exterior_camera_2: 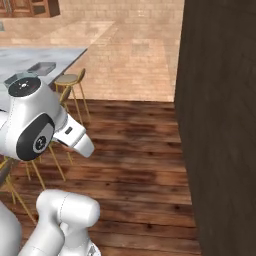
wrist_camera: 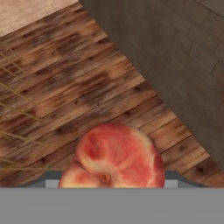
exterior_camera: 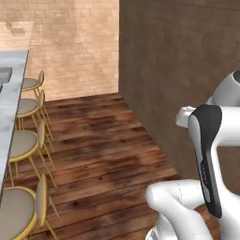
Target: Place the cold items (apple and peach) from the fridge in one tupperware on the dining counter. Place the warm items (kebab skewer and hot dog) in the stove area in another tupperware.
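Observation:
A red-and-yellow peach point(wrist_camera: 116, 157) hangs above the wooden floor at the bottom of the hand view. My gripper is shut on it, and the fruit covers the fingertips. The dining counter point(exterior_camera_2: 37, 56), a grey marbled slab, lies to the left and runs along the left edge of the left base view point(exterior_camera: 11, 101). Two tupperwares rest on it: a greyish one point(exterior_camera_2: 43, 67) and a paler one point(exterior_camera_2: 19, 78) nearer to me. A tupperware's corner point(exterior_camera: 4, 75) shows on the slab in the left base view. The fridge, apple, kebab skewer, hot dog and stove are out of view.
Yellow-framed stools with tan cushions point(exterior_camera: 24, 144) line the counter's side, one point(exterior_camera_2: 70, 79) at its far end. A tall dark wall point(exterior_camera_2: 220, 125) stands close on the right point(exterior_camera: 187, 61). Open wooden floor point(exterior_camera: 103, 140) lies between the stools and the wall.

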